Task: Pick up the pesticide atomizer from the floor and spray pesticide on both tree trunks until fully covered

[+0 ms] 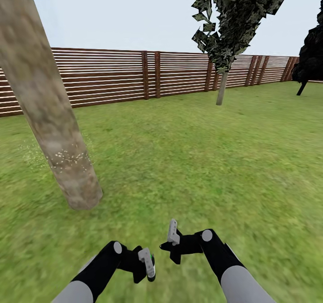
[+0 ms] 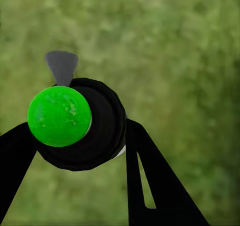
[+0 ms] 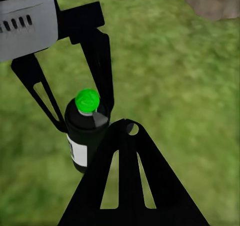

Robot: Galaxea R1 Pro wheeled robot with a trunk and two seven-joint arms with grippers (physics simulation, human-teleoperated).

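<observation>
Fenced lawn [image 1: 188,159], mottled trunk [image 1: 54,128] at left; left pincer [image 1: 146,262] pinching the atomizer [image 3: 82,136]; right pincer [image 1: 172,238] empty.

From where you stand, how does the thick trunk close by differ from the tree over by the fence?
The near trunk is thick, mottled grey-brown and bare, leaning across the head view, with pale specks low down. The far tree has a thin pale stem and dark blocky foliage in view above it. The near trunk stands close ahead of the left gripper; the far tree stands near the wooden fence. Both rise from the lawn.
</observation>
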